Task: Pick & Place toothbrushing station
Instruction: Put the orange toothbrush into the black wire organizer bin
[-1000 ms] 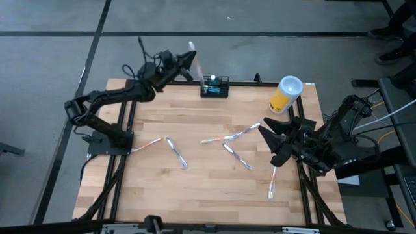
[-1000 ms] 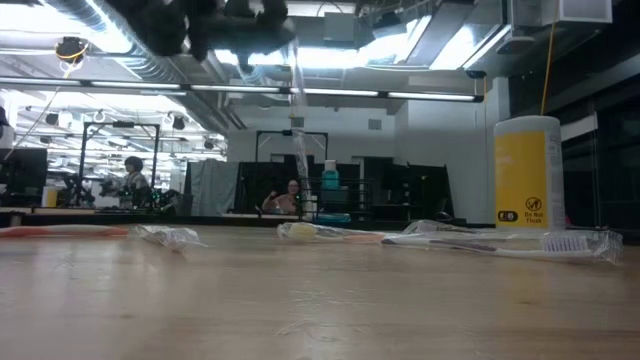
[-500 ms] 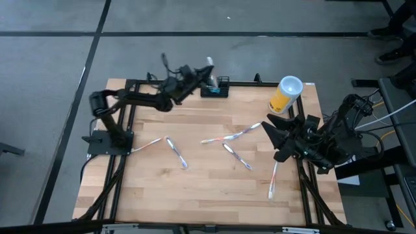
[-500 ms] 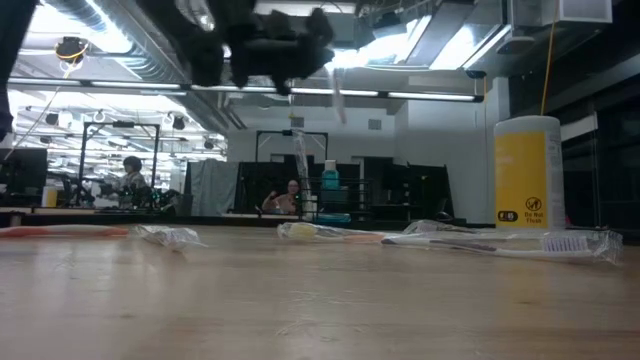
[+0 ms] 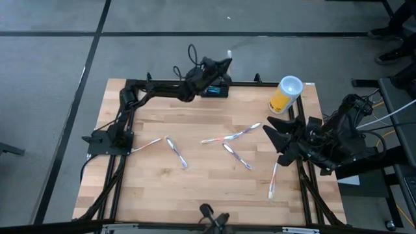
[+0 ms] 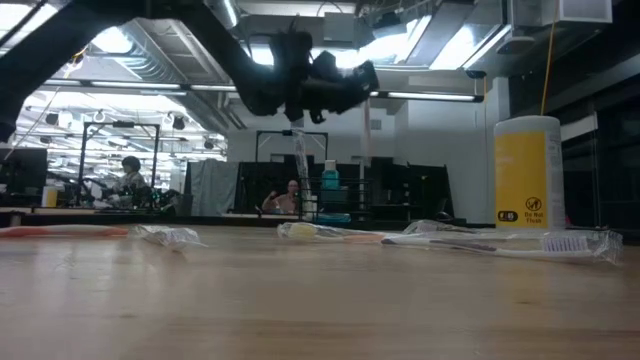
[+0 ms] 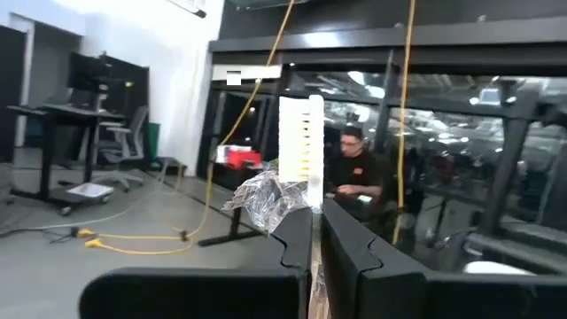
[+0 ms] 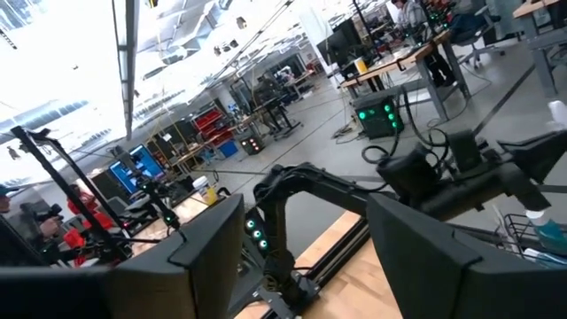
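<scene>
High view: the left end effector point(image 5: 224, 65), fingers pinched on a wrapped toothbrush point(image 7: 301, 151), hovers over the toothbrushing station point(image 5: 215, 87) at the tabletop's point(image 5: 195, 169) far edge. A misaligned descent could miss the slots; right end effector point(image 5: 274, 138) waits open.

Left gripper point(image 5: 224, 65) clamped, outstretched; right gripper point(image 5: 272, 138) agape.

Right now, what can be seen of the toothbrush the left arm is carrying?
The wrapped toothbrush is white, with a ridged head that points up and crinkled clear wrapping bunched around its neck. It stands upright, pinched between the fingers of the left end effector, which is shut on it. In the high view it hangs above the toothbrushing station at the table's far edge, not yet in a slot.
</scene>
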### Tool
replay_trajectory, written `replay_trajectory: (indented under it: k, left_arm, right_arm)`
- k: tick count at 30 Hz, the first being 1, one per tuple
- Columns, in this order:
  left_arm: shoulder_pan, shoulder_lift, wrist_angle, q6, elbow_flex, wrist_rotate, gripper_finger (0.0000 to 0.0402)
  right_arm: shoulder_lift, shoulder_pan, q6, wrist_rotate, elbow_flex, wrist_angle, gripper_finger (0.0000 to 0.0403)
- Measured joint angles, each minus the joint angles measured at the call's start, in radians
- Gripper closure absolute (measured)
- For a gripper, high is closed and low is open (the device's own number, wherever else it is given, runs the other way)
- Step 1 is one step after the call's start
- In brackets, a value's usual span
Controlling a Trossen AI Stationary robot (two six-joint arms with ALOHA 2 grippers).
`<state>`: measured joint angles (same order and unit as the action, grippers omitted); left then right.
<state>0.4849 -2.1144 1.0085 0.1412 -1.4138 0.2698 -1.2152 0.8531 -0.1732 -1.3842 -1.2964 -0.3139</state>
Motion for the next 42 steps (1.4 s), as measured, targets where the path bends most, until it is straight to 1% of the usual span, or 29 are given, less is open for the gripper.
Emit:
replay_trajectory:
  k: [5,17,21,25,35,38,42]
  left_arm:
    - [0.016,-0.052,-0.031,-0.001,-0.043,0.0,0.0399]
    - [0.017,-0.088,-0.049,-0.034,-0.044,0.009,0.0399]
    - [0.017,-0.116,-0.043,-0.026,-0.044,0.032,0.0399]
    - [0.016,-0.118,-0.033,-0.021,-0.044,0.058,0.0399]
    - [0.004,-0.112,-0.079,0.017,-0.044,0.044,0.0391]
    - [-0.001,-0.112,-0.079,0.067,-0.044,0.051,0.0381]
    - [-0.013,-0.112,-0.079,0.121,-0.044,0.065,0.0353]
  right_arm:
    - [-0.001,0.008,0.006,-0.022,0.0,-0.005,0.016]
    - [0.0,0.008,0.006,-0.023,0.0,-0.016,0.016]
    - [0.0,0.008,0.004,-0.023,0.0,-0.017,0.016]
    - [0.0,0.008,0.006,-0.023,0.0,-0.034,0.016]
    - [0.0,0.008,0.062,-0.011,0.0,-0.073,0.016]
    - [0.0,0.009,0.062,-0.01,0.0,-0.073,0.016]
    - [0.0,0.009,0.063,-0.003,0.0,-0.073,0.016]
